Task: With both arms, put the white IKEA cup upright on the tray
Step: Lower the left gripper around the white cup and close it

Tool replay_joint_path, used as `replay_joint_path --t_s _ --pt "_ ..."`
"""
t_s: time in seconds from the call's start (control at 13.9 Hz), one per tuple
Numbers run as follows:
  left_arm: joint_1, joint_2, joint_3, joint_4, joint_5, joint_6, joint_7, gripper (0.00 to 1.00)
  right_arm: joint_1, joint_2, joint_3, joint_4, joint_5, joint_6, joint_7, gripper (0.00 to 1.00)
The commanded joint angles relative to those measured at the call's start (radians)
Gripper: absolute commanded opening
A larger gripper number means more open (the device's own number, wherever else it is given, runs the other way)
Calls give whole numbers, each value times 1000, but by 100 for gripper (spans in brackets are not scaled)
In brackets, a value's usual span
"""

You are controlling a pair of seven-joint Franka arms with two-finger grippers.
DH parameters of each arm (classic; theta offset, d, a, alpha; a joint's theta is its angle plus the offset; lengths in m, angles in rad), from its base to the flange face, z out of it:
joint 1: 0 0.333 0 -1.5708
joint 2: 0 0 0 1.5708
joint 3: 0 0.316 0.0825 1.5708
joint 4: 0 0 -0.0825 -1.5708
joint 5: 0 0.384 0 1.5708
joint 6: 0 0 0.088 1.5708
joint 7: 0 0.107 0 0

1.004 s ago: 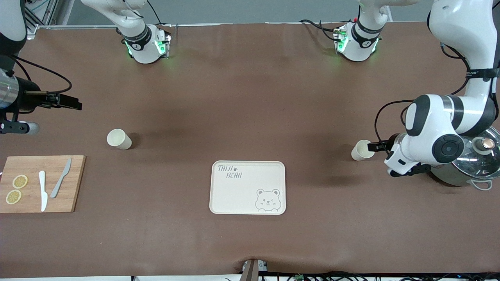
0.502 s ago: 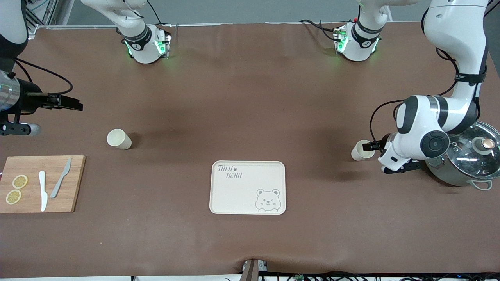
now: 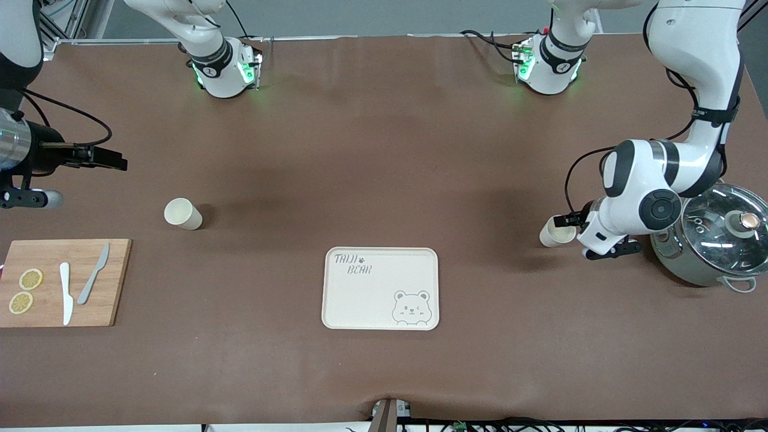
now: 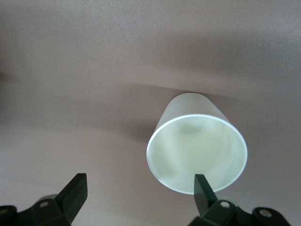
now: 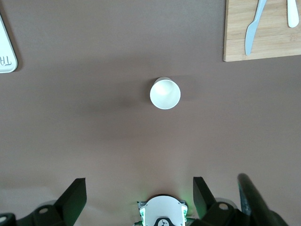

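**Mia:** If you look at the left arm's end of the table, what is there?

**Ben:** One white cup (image 3: 555, 232) stands upright on the brown table (image 3: 384, 168). Its open mouth faces up toward the left gripper (image 3: 567, 220). The gripper is low and right at the cup's mouth. Its two fingers are spread wide. In the left wrist view one black finger (image 4: 203, 188) is just in front of the cup's rim (image 4: 196, 155). The other finger (image 4: 75, 190) is out to the side over bare table. So nothing is held.

**Mia:** What is next to that arm?

**Ben:** A shiny pot (image 3: 705, 246) with a glass lid (image 3: 729, 225) sits close to it, at the table's edge.

**Mia:** Is there one more cup?

**Ben:** Yes. A second cup (image 3: 182, 213) stands upright toward the right arm's end of the table. The right wrist view shows it from above (image 5: 165, 93). The right gripper (image 3: 111, 159) waits up in the air over the table's edge at that end. Its fingers (image 5: 75, 193) are spread apart and hold nothing.

**Mia:** Where is the tray?

**Ben:** The cream tray (image 3: 380, 288) with the winking bear lies flat between the two cups, nearer to the front camera than both. No cup is on it.

**Mia:** What else?

**Ben:** A wooden board (image 3: 63, 282) is nearer to the camera than the second cup. On it are two lemon slices (image 3: 25, 290), a white knife (image 3: 65, 293) and a grey knife (image 3: 93, 273).
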Motion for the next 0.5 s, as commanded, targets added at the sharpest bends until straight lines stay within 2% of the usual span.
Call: replay_joint_path --t_s 0.0,0.43 --pt "3 -28 -2 -48 -16 37 -11 100 -14 -5 9 4 11 -11 2 100" --pt "5 -4 -2 -45 -16 98 -11 100 -21 12 9 4 11 -27 -3 100"
